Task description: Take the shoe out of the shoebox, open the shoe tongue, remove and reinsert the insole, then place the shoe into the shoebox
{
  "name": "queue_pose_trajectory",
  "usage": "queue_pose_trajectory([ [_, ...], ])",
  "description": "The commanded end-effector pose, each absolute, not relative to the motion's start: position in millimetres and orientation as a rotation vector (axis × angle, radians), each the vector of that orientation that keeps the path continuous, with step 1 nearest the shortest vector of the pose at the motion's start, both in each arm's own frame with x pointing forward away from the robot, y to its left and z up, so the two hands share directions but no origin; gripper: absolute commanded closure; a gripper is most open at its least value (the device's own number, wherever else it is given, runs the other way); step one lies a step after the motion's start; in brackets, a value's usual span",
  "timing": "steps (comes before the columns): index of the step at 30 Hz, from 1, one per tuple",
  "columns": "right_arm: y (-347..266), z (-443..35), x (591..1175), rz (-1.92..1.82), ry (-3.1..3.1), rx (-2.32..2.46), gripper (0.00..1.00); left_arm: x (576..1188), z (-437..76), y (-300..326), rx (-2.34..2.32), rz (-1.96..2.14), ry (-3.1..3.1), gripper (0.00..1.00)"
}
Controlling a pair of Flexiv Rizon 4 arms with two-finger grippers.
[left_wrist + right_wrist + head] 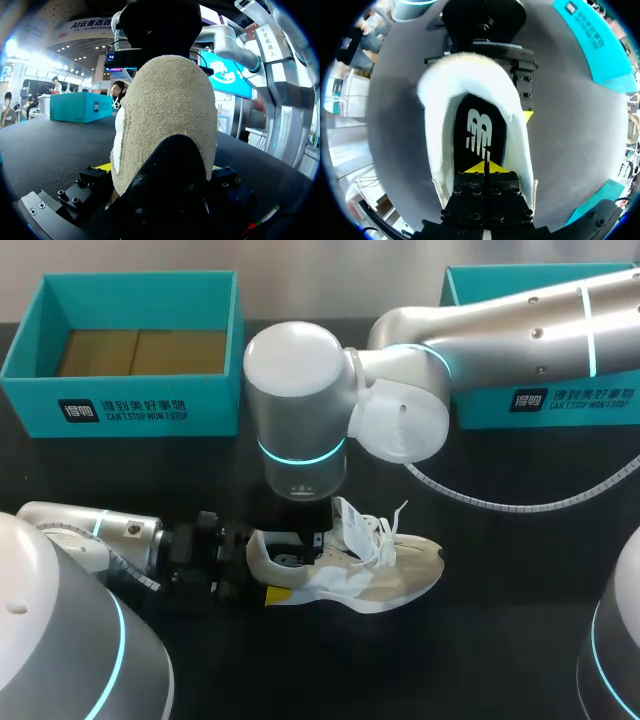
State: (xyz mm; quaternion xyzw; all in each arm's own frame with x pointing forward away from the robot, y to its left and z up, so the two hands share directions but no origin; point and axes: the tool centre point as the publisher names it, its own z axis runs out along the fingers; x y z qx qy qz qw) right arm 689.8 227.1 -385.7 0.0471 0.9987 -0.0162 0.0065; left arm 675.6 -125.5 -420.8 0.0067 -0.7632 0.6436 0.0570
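Two claws are at work on one shoe. The right claw (485, 169) hangs straight down into the shoe's mouth, its yellow tips pressed together just above the insole (480, 130). Whether they pinch the insole itself I cannot tell. The left claw (262, 570) lies low along the counter (500, 640) and clamps the heel from both sides, one yellow tip showing at each flank of the heel.

The shoe (380, 575) stands on its sole near the middle of the counter. Its heel is towards the left arm and its toe points to the right. It is beige suede over white panels, with a pale chunky sole, a white padded lining and a dark patch low on the heel. One insole lies flat inside, black with a white logo. The white laces (385, 535) are loose and splay out over the top.

Two teal boxes sit at the far edge, well apart from the shoe. The left box (140, 405) is open with a brown cardboard floor. The right box (560, 400) is partly hidden behind the right arm.
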Motion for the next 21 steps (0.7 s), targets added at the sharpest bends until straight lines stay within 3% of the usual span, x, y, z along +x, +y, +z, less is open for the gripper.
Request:
queue_pose_trajectory([
  [1, 214.7, -380.2, 686.6, -0.051, 3.119, 0.171, 1.0, 675.7, -425.1, -127.8, 0.022, 1.952, -2.316, 1.0],
  [19, 198.1, -381.4, 692.4, -0.063, 3.132, 0.244, 1.0, 675.7, -425.1, -127.8, 0.022, 1.952, -2.316, 1.0],
  [21, 199.1, -383.0, 694.6, -0.061, 3.141, 0.235, 0.86, 675.7, -425.1, -127.8, 0.022, 1.952, -2.316, 1.0],
])
